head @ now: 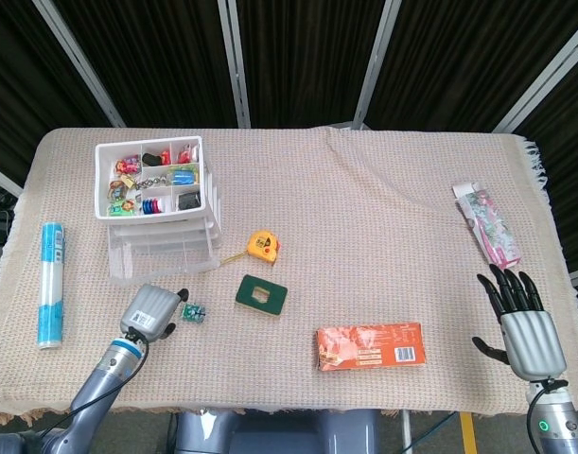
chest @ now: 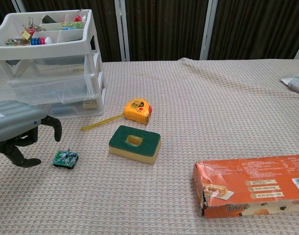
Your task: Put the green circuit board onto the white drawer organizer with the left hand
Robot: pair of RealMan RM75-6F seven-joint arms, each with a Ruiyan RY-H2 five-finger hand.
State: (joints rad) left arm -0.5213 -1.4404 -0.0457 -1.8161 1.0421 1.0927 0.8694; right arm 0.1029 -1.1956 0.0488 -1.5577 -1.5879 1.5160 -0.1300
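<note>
The small green circuit board [head: 194,313] [chest: 65,159] lies flat on the cloth, in front of the white drawer organizer [head: 160,250] [chest: 51,76], whose top tray holds small colourful items. My left hand [head: 150,310] [chest: 19,127] hovers just left of the board, palm down, fingers curled downward and apart, holding nothing; its fingertips are close to the board without touching it. My right hand [head: 526,326] hovers open at the table's front right, fingers spread, far from the board. It is outside the chest view.
A yellow tape measure [head: 262,246] [chest: 137,110] with its tape pulled out and a green-topped sponge [head: 261,294] [chest: 135,142] lie right of the board. An orange box [head: 370,346] [chest: 252,185] sits front right, a blue-white tube [head: 50,283] far left, a printed packet [head: 487,224] far right.
</note>
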